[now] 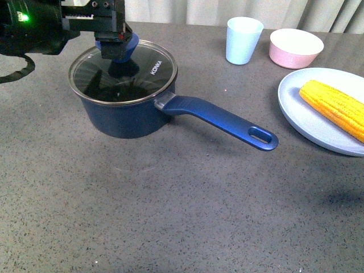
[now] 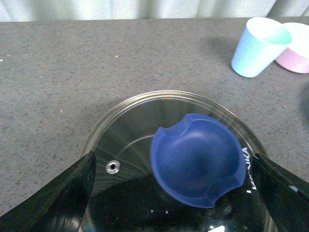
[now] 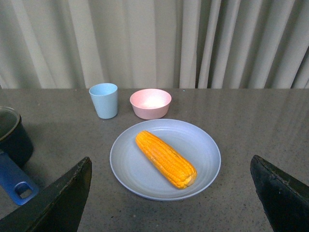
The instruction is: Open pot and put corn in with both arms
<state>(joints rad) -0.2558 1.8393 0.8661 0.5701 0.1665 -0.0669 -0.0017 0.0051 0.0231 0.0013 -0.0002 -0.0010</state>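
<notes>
The navy pot (image 1: 128, 116) stands at the table's back left, its glass lid (image 1: 145, 71) on and its long handle (image 1: 219, 118) pointing right and toward me. My left gripper (image 1: 116, 50) hangs open and tilted on the near side of the lid's blue knob (image 2: 198, 165), apart from it. The yellow corn (image 1: 335, 108) lies on a pale blue plate (image 1: 301, 116) at the right. In the right wrist view the corn (image 3: 165, 158) sits ahead of my open right gripper (image 3: 174, 203), which holds nothing. The right arm is out of the front view.
A light blue cup (image 1: 243, 40) and a pink bowl (image 1: 296, 48) stand at the back, between the pot and the plate. Curtains hang behind the table's far edge.
</notes>
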